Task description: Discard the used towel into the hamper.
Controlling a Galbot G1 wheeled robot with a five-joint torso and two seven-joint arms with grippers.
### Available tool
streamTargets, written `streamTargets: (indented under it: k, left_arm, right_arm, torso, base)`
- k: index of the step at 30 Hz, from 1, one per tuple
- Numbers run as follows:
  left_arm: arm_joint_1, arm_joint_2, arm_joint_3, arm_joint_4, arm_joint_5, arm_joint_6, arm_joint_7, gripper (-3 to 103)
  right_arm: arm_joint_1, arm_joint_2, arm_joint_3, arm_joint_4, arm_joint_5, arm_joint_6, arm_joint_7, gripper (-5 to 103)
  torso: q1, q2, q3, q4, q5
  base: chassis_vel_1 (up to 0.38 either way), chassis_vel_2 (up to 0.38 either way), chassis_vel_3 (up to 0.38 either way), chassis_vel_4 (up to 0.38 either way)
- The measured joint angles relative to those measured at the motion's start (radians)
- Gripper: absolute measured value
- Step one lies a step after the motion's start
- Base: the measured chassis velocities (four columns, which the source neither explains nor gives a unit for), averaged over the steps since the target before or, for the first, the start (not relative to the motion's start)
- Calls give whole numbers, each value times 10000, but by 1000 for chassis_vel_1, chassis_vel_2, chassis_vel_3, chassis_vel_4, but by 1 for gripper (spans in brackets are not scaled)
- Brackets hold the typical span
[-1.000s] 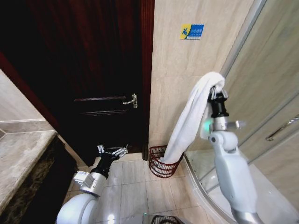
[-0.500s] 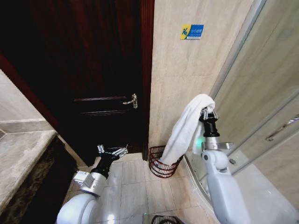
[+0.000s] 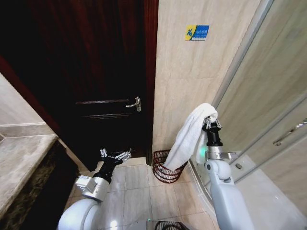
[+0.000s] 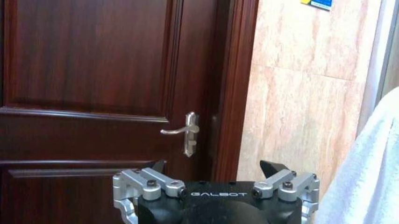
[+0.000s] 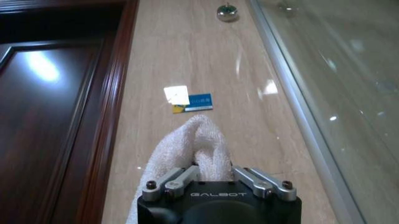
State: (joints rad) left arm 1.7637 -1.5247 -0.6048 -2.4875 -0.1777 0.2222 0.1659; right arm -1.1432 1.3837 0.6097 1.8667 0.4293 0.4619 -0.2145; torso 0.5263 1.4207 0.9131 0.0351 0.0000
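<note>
A white towel [image 3: 191,134] hangs from my right gripper [image 3: 211,122], which points upward and is shut on the towel's top fold [image 5: 198,145]. The towel's lower end drops into the hamper [image 3: 165,167], a round dark red-brown wire basket on the floor against the beige wall. My left gripper [image 3: 115,155] sits low by the dark door, open with nothing between its fingers [image 4: 156,167]. The towel's edge [image 4: 371,177] shows at the side of the left wrist view.
A dark wooden door [image 3: 91,76] with a silver handle [image 3: 135,104] stands left of the hamper. A glass shower enclosure [image 3: 273,96] with a curved base rises on the right. A stone counter [image 3: 21,163] is at the far left. Another wire basket's rim [image 3: 170,225] shows at the bottom.
My right gripper has come down and slightly left with the towel, so more of the towel now sinks toward the hamper. The left arm has not moved.
</note>
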Motion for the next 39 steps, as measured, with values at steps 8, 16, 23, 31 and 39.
streamTargets:
  k: [8,16,23,31,39]
  left_arm:
    - [0,0,0,0,0,0,0,100]
    - [0,0,0,0,0,0,0,100]
    - [0,0,0,0,0,0,0,100]
    - [2,0,0,0,0,0,0,100]
    - [2,0,0,0,-1,0,0,100]
  right_arm:
    - [-54,57,-2,-185,-92,67,-12,8]
    - [-116,61,-29,-228,-128,306,86,8]
    - [-247,65,-34,-402,-412,511,487,8]
    - [-519,188,105,-676,-406,643,95,8]
    - [-623,204,231,-1302,-35,765,-899,8]
  torso:
    - [2,-1,1,1,1]
    - [6,-3,3,1,1]
    - [2,-3,2,0,0]
    - [-4,-1,0,0,0]
    - [2,-2,0,0,1]
  base:
    - [-52,60,64,-63]
    - [-112,117,118,-119]
    - [-48,21,32,-37]
    - [0,0,0,0]
    - [0,0,0,0]
